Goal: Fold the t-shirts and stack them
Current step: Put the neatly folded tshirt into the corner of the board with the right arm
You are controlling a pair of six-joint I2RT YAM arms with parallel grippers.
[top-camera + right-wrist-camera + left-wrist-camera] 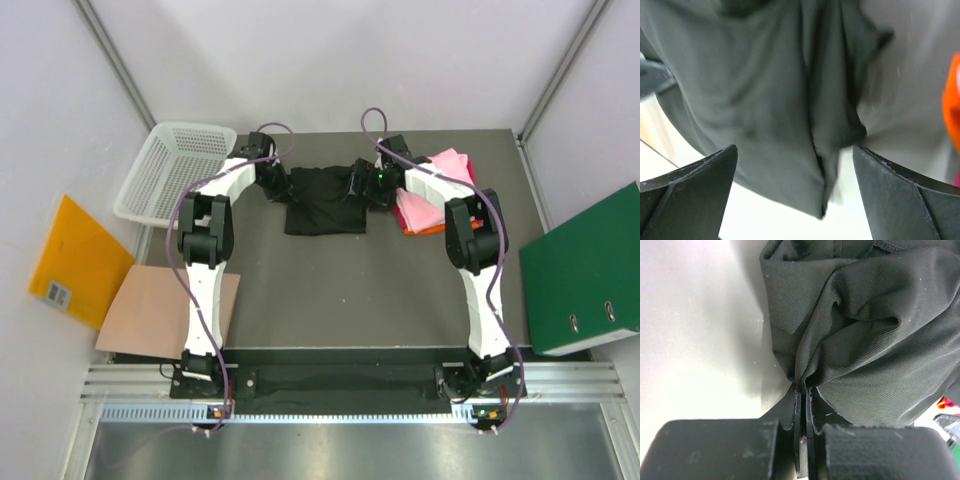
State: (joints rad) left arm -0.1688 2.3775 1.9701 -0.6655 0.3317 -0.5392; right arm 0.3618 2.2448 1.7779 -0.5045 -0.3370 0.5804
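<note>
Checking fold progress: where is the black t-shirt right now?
In the top view the black t-shirt lies at the far middle of the table, left of the pink folded stack, its left edge pinched by the left gripper.

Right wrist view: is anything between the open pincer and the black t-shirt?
Nothing visible. The right pincer stands open with the black t-shirt directly ahead, its edge showing between the fingers.
</note>
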